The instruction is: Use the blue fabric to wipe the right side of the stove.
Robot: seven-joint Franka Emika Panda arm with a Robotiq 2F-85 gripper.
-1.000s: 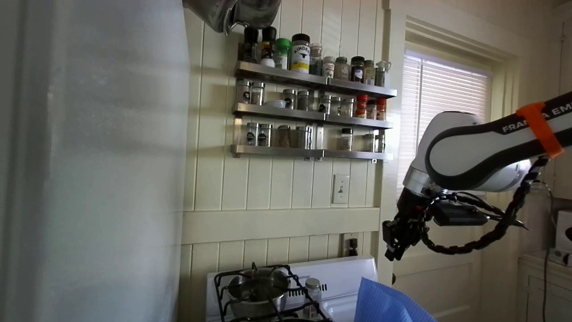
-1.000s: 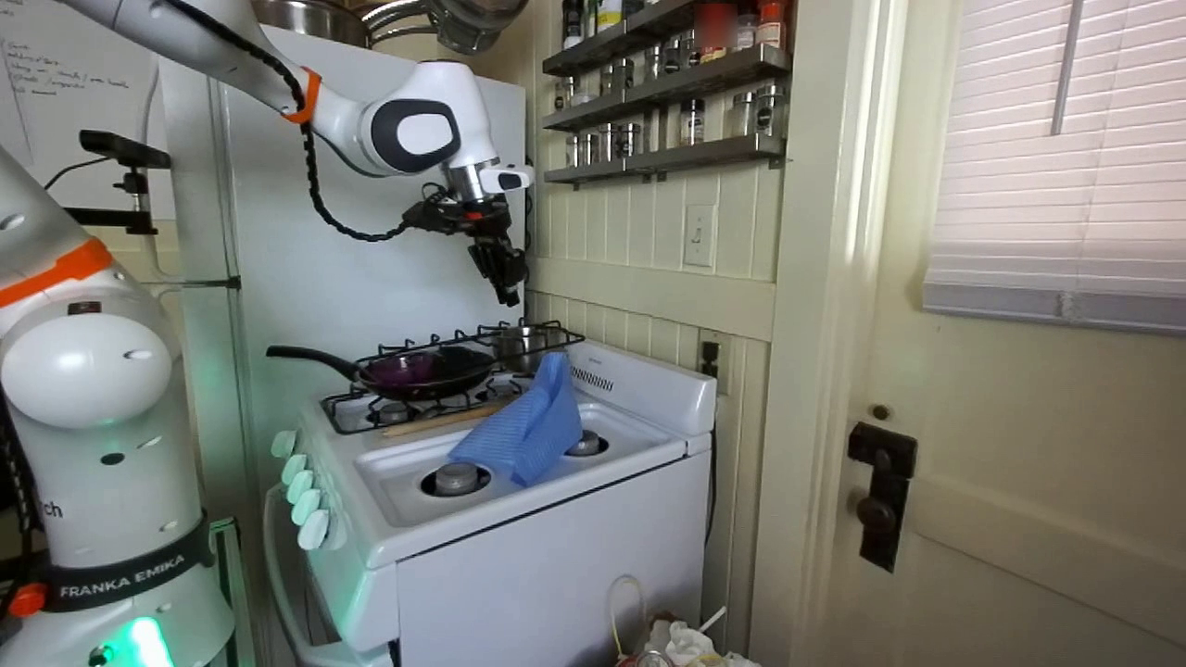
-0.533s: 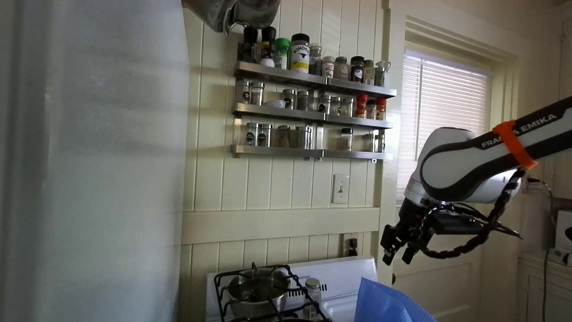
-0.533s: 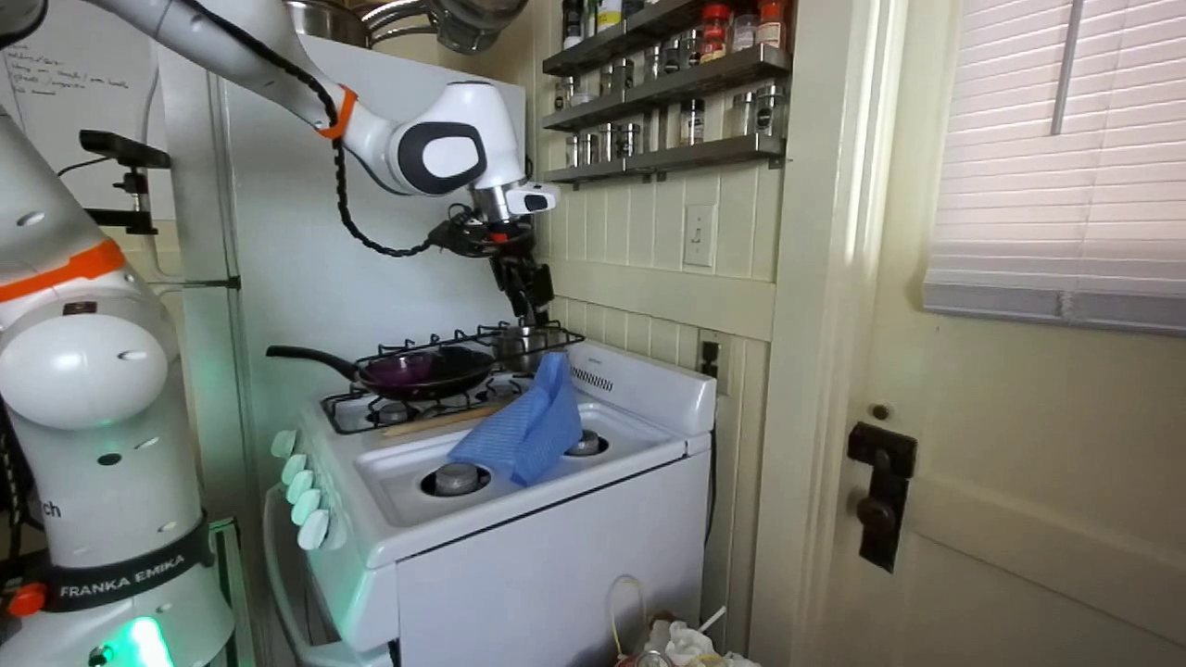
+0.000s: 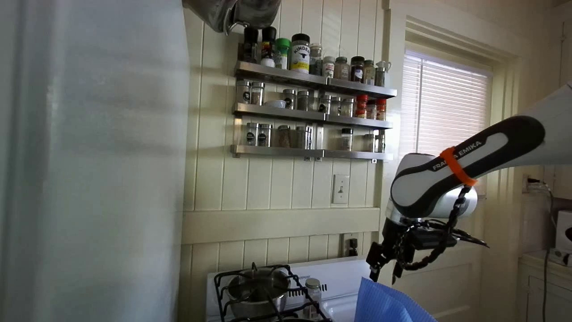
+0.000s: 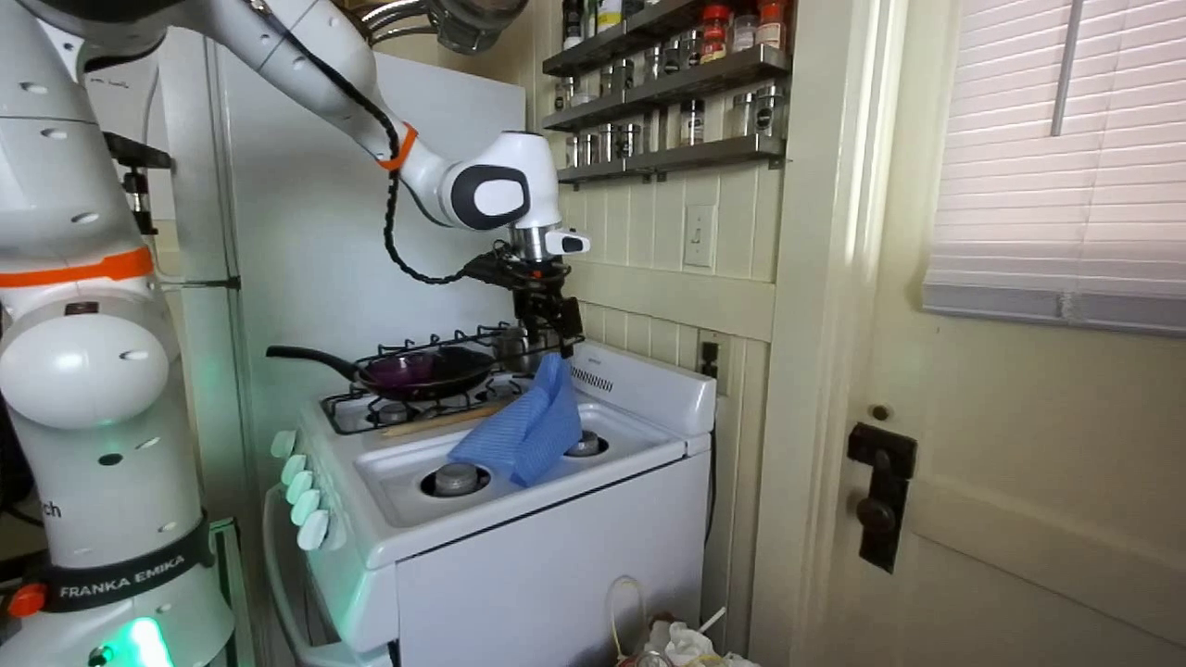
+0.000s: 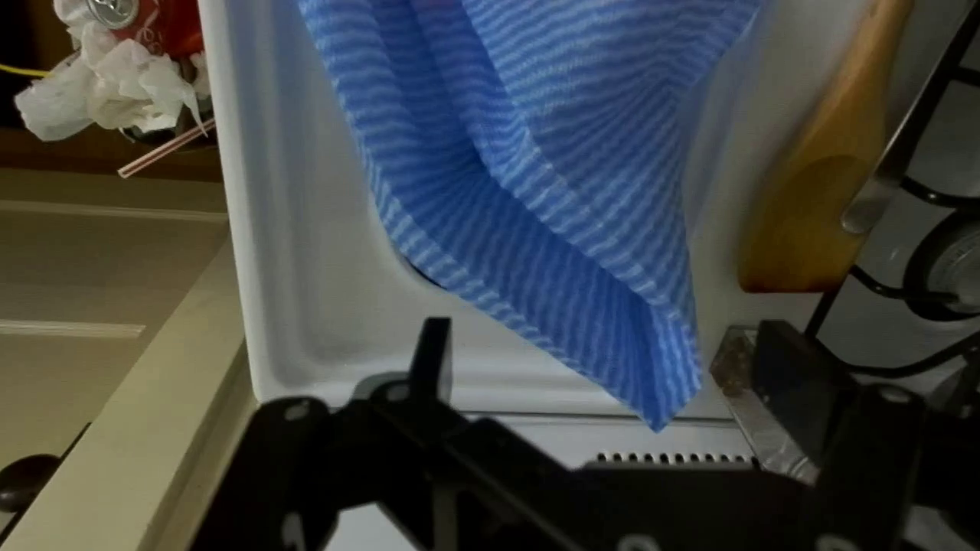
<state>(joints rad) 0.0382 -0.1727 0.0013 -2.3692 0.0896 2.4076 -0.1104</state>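
The blue fabric [image 6: 523, 435] lies creased on the right side of the stove [image 6: 556, 574], rising to a peak near the back; in an exterior view it partly hides the rear burner [image 6: 586, 446], with the front burner [image 6: 457, 479] just beside it; the gripper [image 7: 609, 337] hangs over the peak, fingers well apart and holding nothing, though whether a fingertip touches the fabric I cannot tell; a wooden utensil [image 7: 815, 199] lies close by, toward the frying pan [image 6: 431, 373]; a glass jar [image 5: 313, 296] stands near the fabric's tip; farther left sits a pot [image 5: 254, 308], black grate bars [image 5: 273, 305] crossing it.
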